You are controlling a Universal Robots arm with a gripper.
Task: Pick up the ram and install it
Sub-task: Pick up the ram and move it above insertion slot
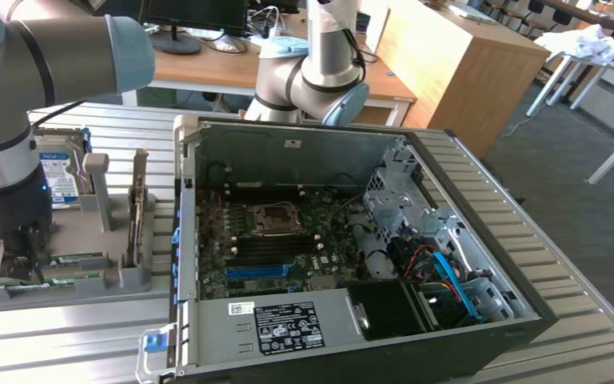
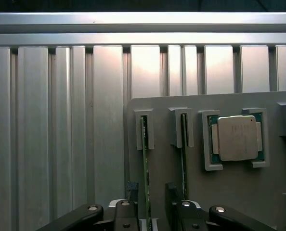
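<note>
— What's the setting?
— A ribbed metal tabletop [image 2: 51,125]. The ram [image 2: 145,159] stands on edge in the end slot of the grey holder [image 2: 239,192]. A second stick [image 2: 183,149] fills the holder's next slot, and the processor [image 2: 236,138] sits in its square pocket.
— And your tool?
— My tool [image 2: 150,192] is released, with fingers [image 2: 131,192] straddling the ram, not gripping it. I'd centre it, stay square to the holder's slot, and press the flat faces evenly.
</note>
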